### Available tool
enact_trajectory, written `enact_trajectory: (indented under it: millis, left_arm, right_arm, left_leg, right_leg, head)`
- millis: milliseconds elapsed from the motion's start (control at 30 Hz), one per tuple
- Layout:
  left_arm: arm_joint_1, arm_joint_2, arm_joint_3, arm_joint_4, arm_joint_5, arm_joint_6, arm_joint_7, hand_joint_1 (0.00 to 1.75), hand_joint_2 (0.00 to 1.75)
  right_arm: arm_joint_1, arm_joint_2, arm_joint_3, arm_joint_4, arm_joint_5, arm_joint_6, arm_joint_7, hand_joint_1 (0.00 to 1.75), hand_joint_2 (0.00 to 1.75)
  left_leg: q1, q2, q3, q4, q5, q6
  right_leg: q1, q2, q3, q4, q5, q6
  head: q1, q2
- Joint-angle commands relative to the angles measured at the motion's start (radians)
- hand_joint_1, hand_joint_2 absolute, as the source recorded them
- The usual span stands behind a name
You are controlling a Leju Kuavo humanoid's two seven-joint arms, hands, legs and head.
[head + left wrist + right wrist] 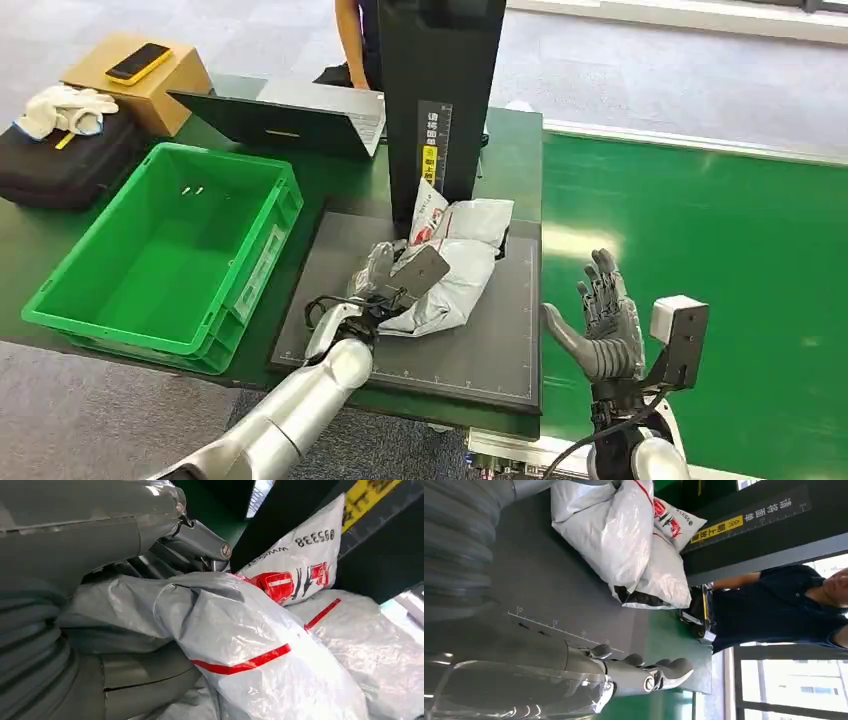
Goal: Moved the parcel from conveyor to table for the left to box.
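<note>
Centrally, the left hand (385, 285) grasps a white parcel (455, 280) on the dark mat (500, 340); lower right, the right hand (600, 325) is released.

Right hand (624, 672) at about 6 o'clock in the frame, fingers extended and spread, holding nothing, hovering beside the dark grey mat (549, 595). White ruler ticks printed on the mat near the hand. White plastic parcel (609, 530) with red stripes and a printed label at 12 o'clock, lying on the mat; another part of it folded over, black lining showing at its edge. Black upright panel (764, 535) with yellow label at 2 o'clock. Green surface (669, 645) past the mat. Person in dark shirt (774, 610) at 3 o'clock.
</note>
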Motion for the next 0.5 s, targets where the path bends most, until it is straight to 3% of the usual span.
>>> enact_trajectory:
  millis: [33, 233, 500]
  left_arm:
    - [0.154, 0.14, 0.068, -0.591, 0.138, 0.084, -0.035, 1.75, 1.75]
    - [0.31, 0.211, 0.186, -1.063, 0.136, 0.201, -0.048, 1.75, 1.75]
    - [0.399, 0.227, 0.412, -1.245, 0.121, 0.307, -0.069, 1.75, 1.75]
  right_arm:
    - [0.043, 0.034, -0.047, -0.012, -0.011, -0.015, 0.007, 0.0, 1.75]
    - [0.102, 0.061, -0.074, -0.07, -0.006, -0.027, 0.012, 0.0, 1.75]
    - [0.159, 0.087, -0.123, -0.147, 0.014, -0.009, 0.018, 0.0, 1.75]
  left_leg:
    - [0.001, 0.001, 0.0, -0.001, 0.0, -0.004]
    - [0.001, 0.004, -0.002, 0.0, -0.002, -0.005]
    - [0.002, 0.005, -0.001, -0.002, -0.003, -0.006]
  right_leg:
    - [0.001, 0.001, -0.001, 0.0, 0.0, -0.002]
    - [0.001, 0.004, -0.003, 0.001, -0.002, -0.003]
    - [0.002, 0.004, -0.003, 0.0, -0.003, -0.005]
  head:
    - [0.0, 0.0]
    - [0.0, 0.0]
    - [0.0, 0.0]
